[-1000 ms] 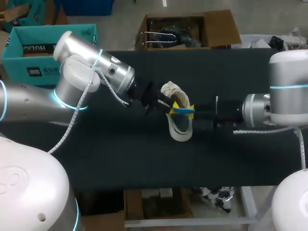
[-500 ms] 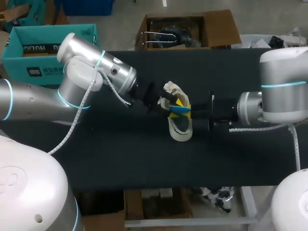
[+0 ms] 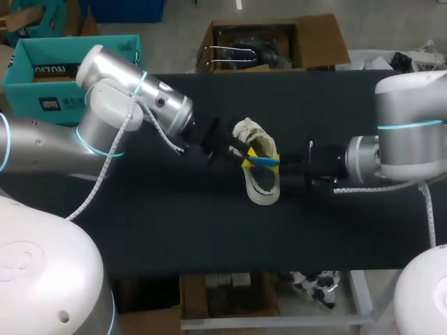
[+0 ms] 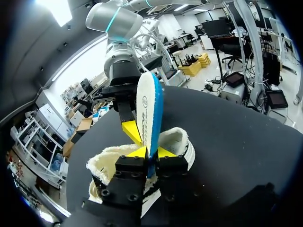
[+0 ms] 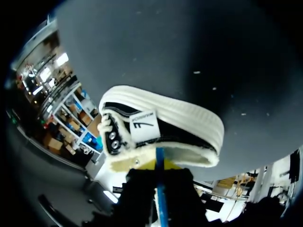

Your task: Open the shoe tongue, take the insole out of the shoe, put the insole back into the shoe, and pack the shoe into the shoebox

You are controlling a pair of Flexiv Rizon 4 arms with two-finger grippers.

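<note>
Lower end of the insole (image 4: 149, 109) behind the left hand (image 4: 150, 153)

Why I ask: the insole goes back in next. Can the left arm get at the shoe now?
Probably yes: the left tool hangs right over the shoe, nothing between. But both it and the right tool clamp the insole, tying them together.

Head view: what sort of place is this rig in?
Probably a robotics lab test bench: a dark-covered table, the left gripper and right gripper both shut on one blue insole, and a lone shoe on the table.
</note>
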